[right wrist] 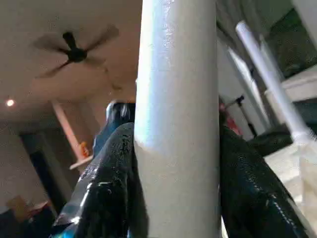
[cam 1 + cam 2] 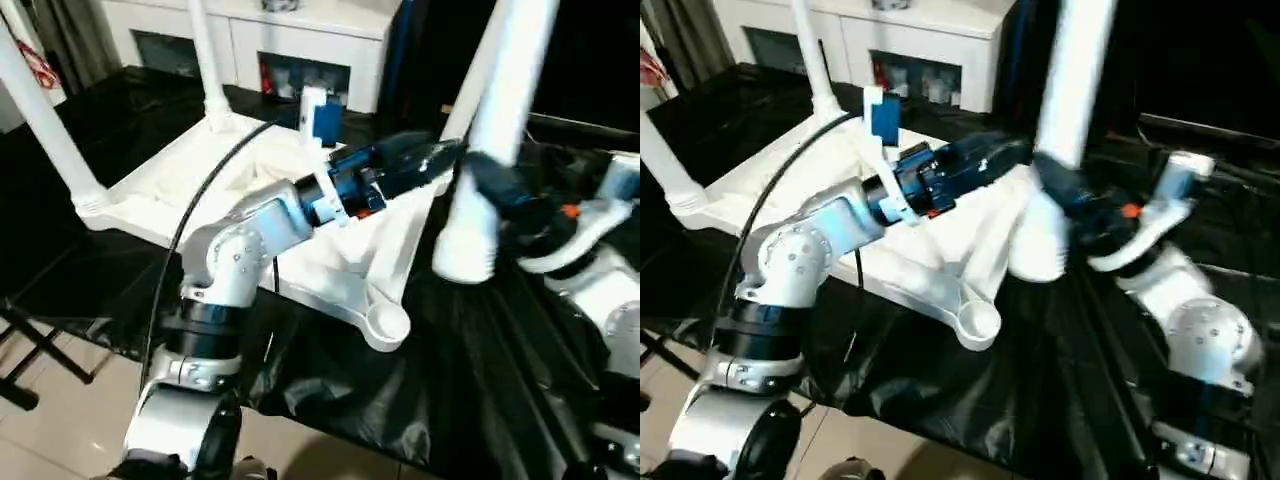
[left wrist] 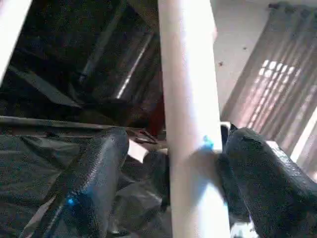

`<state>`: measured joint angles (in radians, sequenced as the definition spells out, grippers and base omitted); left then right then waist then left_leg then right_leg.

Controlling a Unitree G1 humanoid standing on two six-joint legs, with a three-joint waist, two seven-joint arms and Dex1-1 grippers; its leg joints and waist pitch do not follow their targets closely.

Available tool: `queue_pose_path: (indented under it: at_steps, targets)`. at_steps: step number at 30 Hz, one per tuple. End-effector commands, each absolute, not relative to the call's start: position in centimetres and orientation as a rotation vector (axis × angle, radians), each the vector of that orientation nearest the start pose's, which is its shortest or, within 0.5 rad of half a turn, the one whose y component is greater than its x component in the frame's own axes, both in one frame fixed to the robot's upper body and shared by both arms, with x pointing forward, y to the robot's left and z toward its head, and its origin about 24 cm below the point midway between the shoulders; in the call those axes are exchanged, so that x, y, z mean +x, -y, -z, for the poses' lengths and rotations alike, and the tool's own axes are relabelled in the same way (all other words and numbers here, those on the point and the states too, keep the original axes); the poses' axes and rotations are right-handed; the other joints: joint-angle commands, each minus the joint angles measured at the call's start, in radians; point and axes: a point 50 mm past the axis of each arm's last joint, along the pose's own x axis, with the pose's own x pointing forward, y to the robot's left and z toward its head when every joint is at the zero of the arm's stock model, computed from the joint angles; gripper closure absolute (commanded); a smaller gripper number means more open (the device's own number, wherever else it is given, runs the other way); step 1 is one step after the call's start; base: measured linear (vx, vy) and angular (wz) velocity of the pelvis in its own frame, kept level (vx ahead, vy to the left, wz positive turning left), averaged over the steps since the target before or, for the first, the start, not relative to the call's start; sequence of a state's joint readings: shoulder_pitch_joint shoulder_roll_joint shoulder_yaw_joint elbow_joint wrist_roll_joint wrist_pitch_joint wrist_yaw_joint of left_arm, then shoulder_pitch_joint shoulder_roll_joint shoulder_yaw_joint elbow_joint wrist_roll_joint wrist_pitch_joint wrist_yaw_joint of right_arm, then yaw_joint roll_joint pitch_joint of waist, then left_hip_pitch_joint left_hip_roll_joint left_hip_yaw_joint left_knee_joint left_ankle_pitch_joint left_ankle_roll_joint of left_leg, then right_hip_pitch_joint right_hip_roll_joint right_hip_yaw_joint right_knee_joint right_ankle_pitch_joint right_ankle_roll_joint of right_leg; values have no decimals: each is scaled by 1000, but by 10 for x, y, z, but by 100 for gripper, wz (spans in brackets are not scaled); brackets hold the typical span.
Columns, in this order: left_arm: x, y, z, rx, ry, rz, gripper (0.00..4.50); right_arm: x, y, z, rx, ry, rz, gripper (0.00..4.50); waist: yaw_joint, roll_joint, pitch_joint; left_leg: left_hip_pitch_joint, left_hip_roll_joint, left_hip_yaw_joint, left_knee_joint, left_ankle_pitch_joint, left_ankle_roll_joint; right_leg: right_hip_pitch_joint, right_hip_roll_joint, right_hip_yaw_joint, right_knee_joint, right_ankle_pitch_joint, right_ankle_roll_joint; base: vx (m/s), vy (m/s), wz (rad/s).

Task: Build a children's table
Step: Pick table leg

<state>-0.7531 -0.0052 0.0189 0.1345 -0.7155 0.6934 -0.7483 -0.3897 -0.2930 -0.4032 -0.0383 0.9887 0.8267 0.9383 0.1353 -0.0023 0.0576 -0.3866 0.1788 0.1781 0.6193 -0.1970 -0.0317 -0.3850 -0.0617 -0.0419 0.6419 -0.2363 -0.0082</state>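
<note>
The children's table's white top (image 2: 330, 250) lies upside down, ribbed side up, on a black-covered work surface (image 2: 480, 400), with three legs (image 2: 45, 125) standing in its left, far and right corner sockets and the near corner socket (image 2: 385, 325) empty. The left gripper (image 3: 171, 168) reaches over the top with its fingers spread wide around a fourth leg (image 2: 490, 130). The right gripper (image 1: 178, 163) clamps that leg near its thick end, beyond the top's right edge.

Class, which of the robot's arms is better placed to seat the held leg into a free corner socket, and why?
Probably right: the right gripper is clamped on the held leg, beside the tabletop; its free corner socket lies close.
</note>
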Motion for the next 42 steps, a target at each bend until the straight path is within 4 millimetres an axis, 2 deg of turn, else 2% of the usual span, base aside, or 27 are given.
queue_pose_path:
  at_steps: [1, 2, 10, 11, 13, 16, 19, 25, 27, 30, 38, 39, 40, 41, 42]
  targets:
    - [313, -31, -203, -594, 49, 1366, 83, 274, 185, -164, 739, 148, -1168, 265, -2, -20, -66, 18, 50, -16, -74, -20, 33, 46, -86, 42, -78, -15, -211, 0, 0, 0]
    - [312, -30, -203, -607, 43, 1378, 83, 272, 179, -162, 736, 123, -1193, 265, -1, -23, -65, 16, 50, -16, -75, -20, 33, 46, -85, 42, -78, -15, -211, 0, 0, 0]
    - [313, -28, -202, -644, 25, 1405, 83, 268, 163, -154, 710, 44, -1255, 265, 0, -22, -63, 18, 52, -17, -78, -38, 17, 45, -87, 44, -81, -44, -198, 0, 0, 0]
    - [313, -29, -203, -659, 20, 1410, 112, 268, 163, -153, 709, 40, -1256, 265, 0, -22, -63, 18, 51, -17, -78, -37, 14, 45, -86, 44, -81, -38, -197, 0, 0, 0]
    - [314, -30, -203, -674, 18, 1411, 112, 268, 163, -153, 709, 38, -1254, 265, 0, -21, -63, 17, 49, -16, -77, -37, 14, 47, -87, 44, -81, -34, -197, 0, 0, 0]
    - [314, -33, -206, -696, 27, 1415, 145, 268, 163, -152, 705, 34, -1253, 265, 1, -22, -63, 17, 50, -17, -77, -36, 13, 47, -87, 45, -81, -32, -194, 0, 0, 0]
    - [313, -34, -207, -704, 33, 1431, 157, 268, 163, -151, 700, 28, -1253, 265, 2, -22, -65, 16, 49, -17, -76, -22, 17, 48, -86, 44, -77, 0, -201, 0, 0, 0]
    - [311, -32, -205, -690, 36, 1448, 202, 269, 162, -149, 690, 17, -1242, 265, 1, -22, -64, 17, 50, -17, -76, -28, 18, 49, -87, 44, -77, -9, -200, 0, 0, 0]
    - [311, -31, -205, -683, 35, 1453, 232, 270, 162, -148, 688, 14, -1239, 265, 1, -22, -65, 17, 50, -16, -75, -25, 19, 48, -86, 44, -77, -4, -199, 0, 0, 0]
    - [308, -31, -203, -666, 29, 1481, 246, 269, 162, -147, 681, 8, -1240, 265, 3, -19, -66, 17, 50, -17, -74, -19, 21, 49, -86, 44, -75, 9, -202, 0, 0, 0]
    - [310, -30, -202, -626, 44, 1451, 261, 270, 162, -146, 650, -1, -1227, 265, 2, -21, -67, 17, 50, -17, -73, -16, 25, 50, -86, 44, -74, 20, -207, 0, 0, 0]
    - [311, -31, -202, -592, 60, 1433, 262, 271, 161, -146, 646, -9, -1221, 230, 3, -21, -67, 17, 50, -17, -73, -14, 26, 50, -86, 44, -73, 24, -208, 0, 0, 0]
    - [311, -31, -202, -592, 60, 1433, 262, 271, 161, -146, 646, -9, -1221, 230, 2, -21, -67, 17, 50, -17, -73, -14, 27, 50, -86, 44, -73, 24, -206, 0, 0, 0]
    - [314, -31, -202, -538, 82, 1394, 262, 278, 160, -145, 590, -9, -1157, 195, 2, -21, -67, 17, 52, -19, -74, -11, 25, 48, -86, 44, -74, 21, -201, 0, 0, 0]
    - [314, -31, -202, -525, 87, 1381, 262, 278, 159, -145, 579, -12, -1158, 193, 0, -20, -66, 19, 51, -18, -74, -13, 18, 48, -85, 44, -75, 17, -196, 0, 0, 0]
